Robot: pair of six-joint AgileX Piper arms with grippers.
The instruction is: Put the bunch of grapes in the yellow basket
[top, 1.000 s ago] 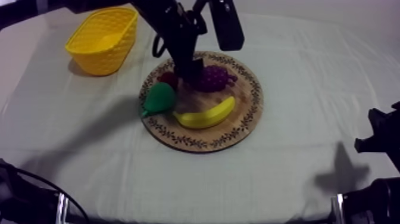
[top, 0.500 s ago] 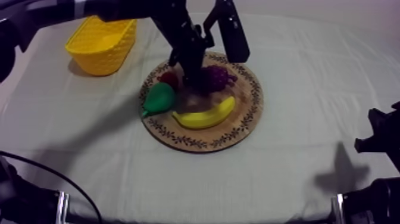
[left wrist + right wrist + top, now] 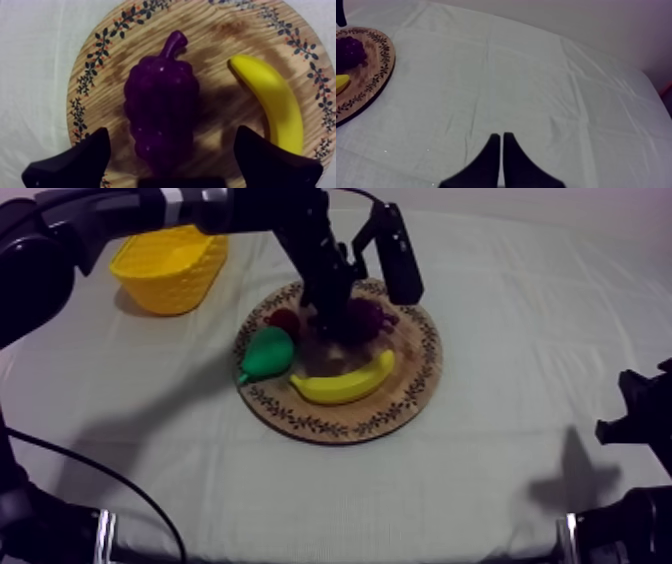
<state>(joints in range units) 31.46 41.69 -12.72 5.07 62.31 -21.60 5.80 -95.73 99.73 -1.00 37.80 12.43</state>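
We're at the grab step. Our left gripper [image 3: 170, 150] hangs right over the round wooden board with the patterned rim [image 3: 215, 35]. Its black fingers [image 3: 75, 165] are spread wide with nothing clamped, one on each side of the dark purple toy bunch of grapes [image 3: 162, 112]. The grapes lie flat near the board's middle, just beside the curved yellow toy banana [image 3: 272, 100], and look apart from it.

To do this well, we'd drop straight down so the fingers bracket the fat part of the bunch. The banana-side finger should slip into that gap without nudging the banana. Then squeeze, and lift clear of the board before swinging away.

The top view adds the green toy pear [image 3: 268, 353] and the small red fruit [image 3: 283, 318] on the board's basket-facing side. The woven yellow basket [image 3: 170, 263] sits well apart from the board.

The right wrist view shows our right gripper [image 3: 501, 150] pinched into a wedge on nothing, over grey-white cloth [image 3: 511, 75] well off the board.
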